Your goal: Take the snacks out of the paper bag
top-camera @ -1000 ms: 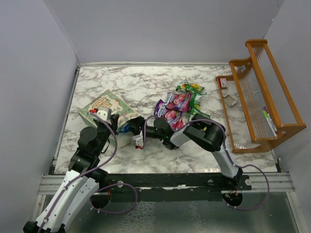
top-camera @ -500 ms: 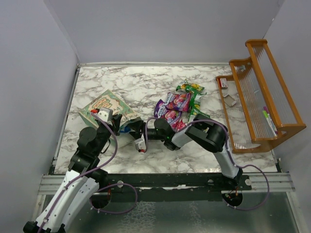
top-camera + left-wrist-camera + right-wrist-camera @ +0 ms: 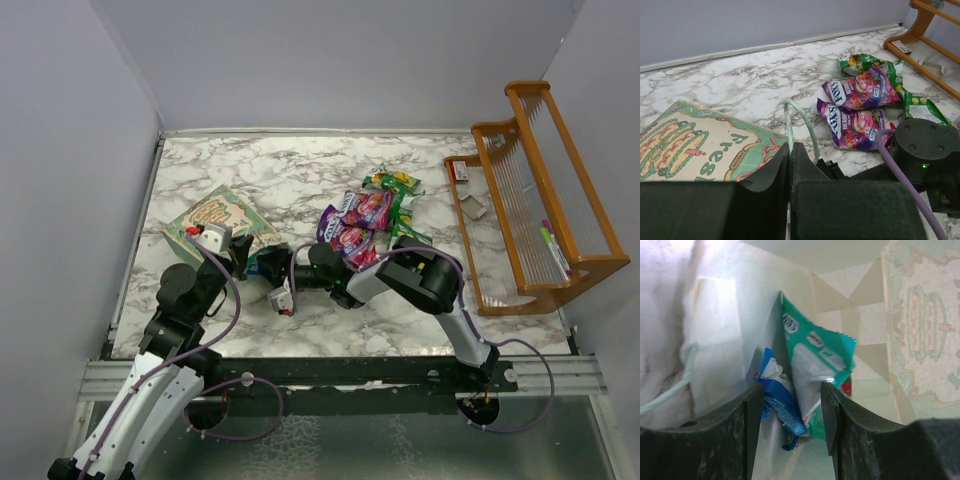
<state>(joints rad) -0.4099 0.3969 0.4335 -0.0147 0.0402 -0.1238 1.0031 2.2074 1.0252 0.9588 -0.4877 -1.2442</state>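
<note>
Right pincer (image 3: pixel 792 390), parted around the green packet (image 3: pixel 815 365) and blue packet (image 3: pixel 777 400) inside the paper bag (image 3: pixel 730 340), could grab both at once. Left pincer (image 3: pixel 791 150) is clenched shut, so the bag might drag along.

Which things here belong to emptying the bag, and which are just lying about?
Job: paper bag; green packet and blue packet inside it; purple packets and green packets out on the table.
Lying about: wooden rack; small card on it.
</note>
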